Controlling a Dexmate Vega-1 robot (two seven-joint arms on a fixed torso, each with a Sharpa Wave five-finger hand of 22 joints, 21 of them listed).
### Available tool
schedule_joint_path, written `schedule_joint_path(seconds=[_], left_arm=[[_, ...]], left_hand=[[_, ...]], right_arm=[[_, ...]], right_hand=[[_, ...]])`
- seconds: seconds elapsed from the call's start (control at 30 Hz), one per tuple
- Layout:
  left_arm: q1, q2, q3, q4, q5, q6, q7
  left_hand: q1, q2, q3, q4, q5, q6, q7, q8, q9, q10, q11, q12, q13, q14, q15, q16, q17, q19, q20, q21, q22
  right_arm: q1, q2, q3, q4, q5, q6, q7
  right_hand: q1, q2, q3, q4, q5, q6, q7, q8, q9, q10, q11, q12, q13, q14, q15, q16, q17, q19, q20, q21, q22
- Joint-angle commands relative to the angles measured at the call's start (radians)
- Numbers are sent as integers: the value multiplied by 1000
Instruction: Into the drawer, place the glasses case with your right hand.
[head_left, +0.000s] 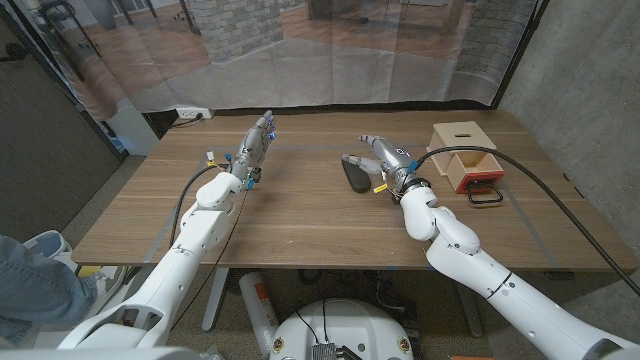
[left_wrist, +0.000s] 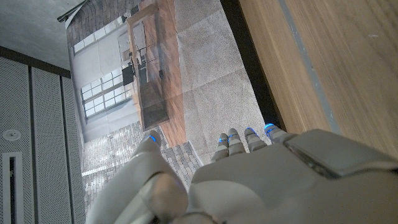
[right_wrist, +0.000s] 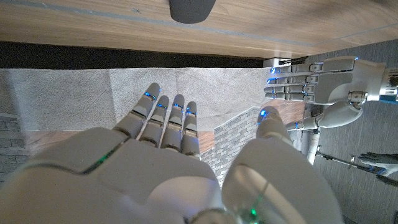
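Observation:
A dark grey glasses case (head_left: 355, 173) lies on the wooden table (head_left: 300, 215) near its middle; its end shows in the right wrist view (right_wrist: 193, 7). My right hand (head_left: 386, 155) hovers just beside the case on its drawer side, fingers stretched out and apart, holding nothing (right_wrist: 168, 155). The small wooden drawer box (head_left: 462, 136) stands at the right, its drawer (head_left: 474, 170) pulled open toward me with a black handle (head_left: 485, 196). My left hand (head_left: 256, 146) is raised at the left middle, fingers straight (left_wrist: 249, 174), empty.
Grey curtains hang behind the table's far edge (head_left: 330, 108). My left hand (right_wrist: 323, 78) shows across from the right one in the right wrist view. A stretch of bare wood lies between the case and the drawer.

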Motion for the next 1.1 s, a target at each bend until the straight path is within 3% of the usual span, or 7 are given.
schedule_joint_path(seconds=[0.03,0.5,1.1], left_arm=[[-1,0,0,-3,-1,0,-3],[-3,-3,5,-2,2,-4,-3],[14,-4,2,-17,2,-2,9]], left_hand=[[2,11,-3,-2,-3,2,0,5,3,-3,7,1,4,-2,3,2,5,-45,-33,-3,6],[3,13,-5,-2,-4,3,-2,5,3,-3,7,1,4,-3,2,1,5,-46,-29,-5,6],[3,14,-8,-2,-6,3,-4,4,3,-4,7,0,4,-2,1,1,5,-47,-29,-7,6]], right_arm=[[7,-1,-36,-8,-80,-48,29],[13,10,-65,1,-155,-104,57],[33,43,-109,33,-207,-166,101]], right_hand=[[-6,-5,-4,-1,10,-4,2,-1,5,1,-3,0,5,5,5,-1,6,1,9,-8,1],[-12,-7,-9,2,13,-3,3,-1,5,3,1,0,6,8,8,-1,7,2,12,-12,1],[-35,-12,-27,13,20,-30,25,-12,5,-13,19,-8,6,-7,33,-8,9,-8,30,-30,2]])
